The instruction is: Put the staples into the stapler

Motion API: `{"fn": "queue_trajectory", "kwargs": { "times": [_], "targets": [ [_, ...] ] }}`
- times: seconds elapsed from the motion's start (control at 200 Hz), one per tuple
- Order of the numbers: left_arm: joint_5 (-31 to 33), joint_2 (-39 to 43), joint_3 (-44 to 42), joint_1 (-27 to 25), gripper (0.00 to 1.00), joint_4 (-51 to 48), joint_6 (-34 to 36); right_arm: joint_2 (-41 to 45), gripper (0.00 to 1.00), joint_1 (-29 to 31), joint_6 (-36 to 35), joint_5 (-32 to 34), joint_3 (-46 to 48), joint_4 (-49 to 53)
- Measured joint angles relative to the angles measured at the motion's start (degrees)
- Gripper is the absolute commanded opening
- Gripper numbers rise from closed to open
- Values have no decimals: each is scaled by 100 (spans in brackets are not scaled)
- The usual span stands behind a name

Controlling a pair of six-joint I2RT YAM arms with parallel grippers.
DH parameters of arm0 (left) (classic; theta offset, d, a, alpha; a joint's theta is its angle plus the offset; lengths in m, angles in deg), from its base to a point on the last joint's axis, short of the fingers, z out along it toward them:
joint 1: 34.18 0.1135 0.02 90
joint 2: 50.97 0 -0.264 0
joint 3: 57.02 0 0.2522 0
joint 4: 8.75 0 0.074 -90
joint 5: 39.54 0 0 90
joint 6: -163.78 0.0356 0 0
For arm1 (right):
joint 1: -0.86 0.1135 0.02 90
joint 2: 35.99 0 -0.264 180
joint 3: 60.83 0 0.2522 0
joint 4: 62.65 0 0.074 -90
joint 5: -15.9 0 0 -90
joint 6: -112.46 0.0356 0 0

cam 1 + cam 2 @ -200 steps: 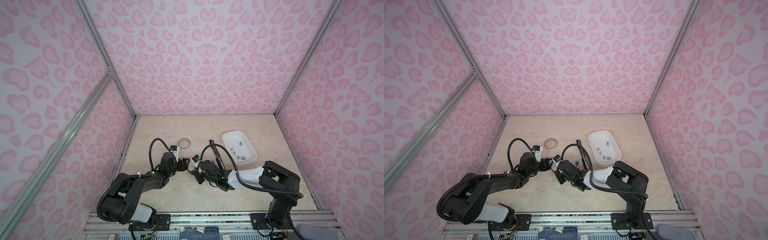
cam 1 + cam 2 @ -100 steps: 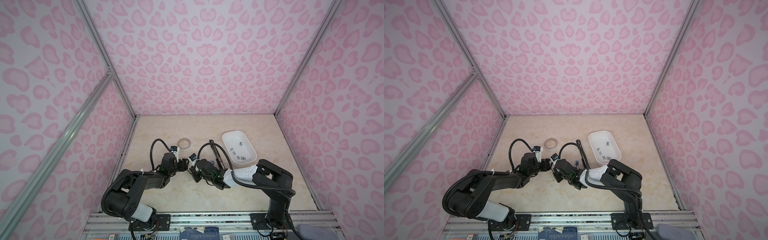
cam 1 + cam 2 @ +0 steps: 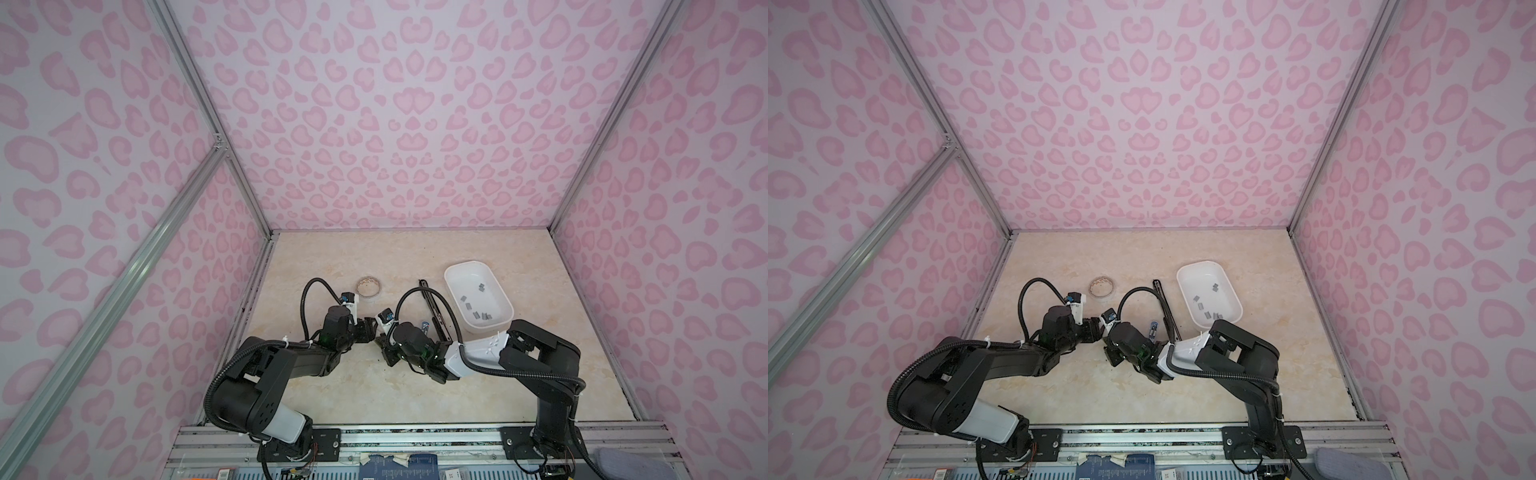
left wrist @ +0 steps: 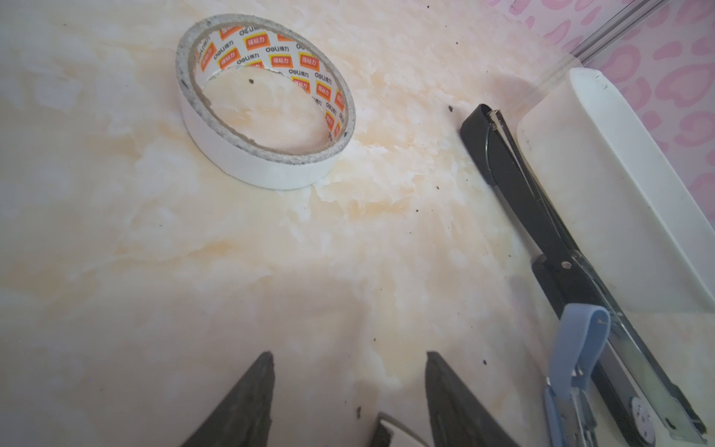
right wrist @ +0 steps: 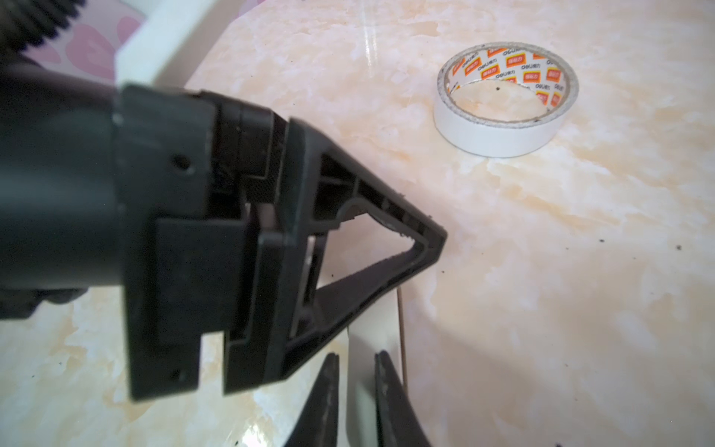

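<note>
The black stapler [image 3: 432,305] [image 4: 514,185] lies opened out flat beside a white tray [image 3: 451,272]. Several grey staples [image 3: 478,303] [image 3: 1204,307] lie in the tray. A small blue stapler [image 3: 424,327] [image 4: 576,348] lies by the black one's near end. My left gripper [image 3: 372,332] [image 4: 348,358] is open and empty, low over the table. My right gripper [image 3: 380,341] [image 5: 356,358] meets it tip to tip. Its jaws stand a narrow gap apart over a pale flat strip [image 5: 367,325] with a brown edge. I cannot tell whether they touch it or what it is.
A roll of white tape [image 3: 368,286] [image 4: 267,116] [image 5: 503,127] lies behind the two grippers. The left gripper fills the left side of the right wrist view. Pink walls and metal frame rails close the table in.
My right gripper has edged left, closer to the left gripper. The left gripper has hardly moved.
</note>
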Motion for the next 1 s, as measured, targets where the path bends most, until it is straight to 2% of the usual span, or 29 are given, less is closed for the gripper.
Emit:
{"fn": "queue_trajectory", "kwargs": {
  "times": [0.185,0.36,0.585,0.675,0.725,0.815,0.9,1.0],
  "targets": [
    [136,584,-55,0,68,-175,-50,160,46,-9,-28,96,-251,625],
    [568,1305,-267,0,72,-487,-155,72,48,13,-4,90,-219,844],
    [1478,2671,-577,4,75,-1200,-505,-382,32,87,105,138,-649,1102],
    [2028,3375,-638,11,82,-1718,-752,-625,18,179,249,459,-1025,1357],
    [2365,3834,-691,13,85,-2076,-929,-780,13,229,393,645,-1281,1504],
    [2942,4771,-861,17,93,-2686,-1204,-1062,12,289,605,929,-1733,1762],
    [3364,5613,-992,22,96,-3246,-1349,-1309,12,299,828,1067,-2138,1985],
    [3661,6452,-1073,22,98,-3696,-1394,-1567,19,350,1034,1311,-2614,2315]
  ]
}}
